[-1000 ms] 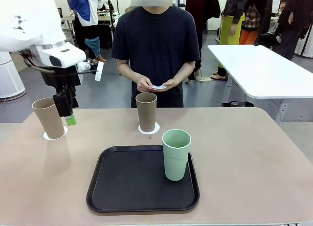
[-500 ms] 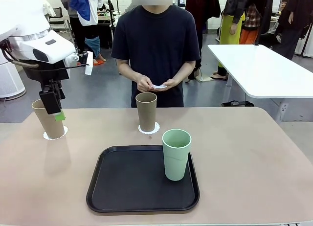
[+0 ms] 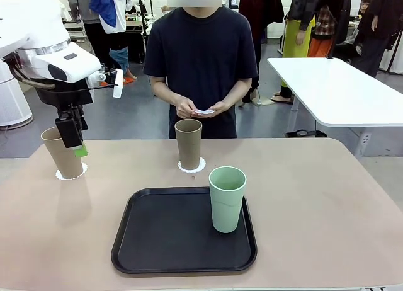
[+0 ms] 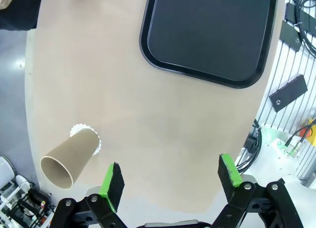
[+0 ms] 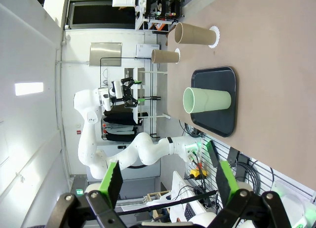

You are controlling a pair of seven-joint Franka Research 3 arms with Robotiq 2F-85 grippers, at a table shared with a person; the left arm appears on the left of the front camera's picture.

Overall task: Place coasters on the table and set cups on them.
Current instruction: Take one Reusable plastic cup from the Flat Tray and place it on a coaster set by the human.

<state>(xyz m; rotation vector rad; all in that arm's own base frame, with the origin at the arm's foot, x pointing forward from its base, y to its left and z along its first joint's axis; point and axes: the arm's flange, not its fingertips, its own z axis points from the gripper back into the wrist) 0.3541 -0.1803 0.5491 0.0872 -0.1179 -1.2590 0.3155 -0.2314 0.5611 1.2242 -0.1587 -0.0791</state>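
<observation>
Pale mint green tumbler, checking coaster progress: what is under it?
The black rectangular tray; nothing white shows around the base of the tumbler, but the patch beneath is covered.

Two tan-brown tumblers stand upright on the beige surface [image 3: 315, 196], each centred on a white, lacy-edged coaster. The nearer tan cup [image 3: 188, 143] and its coaster [image 3: 192, 167] sit just beyond the far edge of the black tray [image 3: 170, 234]. The farther tan cup [image 3: 63, 152] and its coaster [image 3: 69, 175] lie well off the tray's far left corner. The mint green cup [image 3: 226, 198] stands upright inside the tray, near its far right corner.
</observation>
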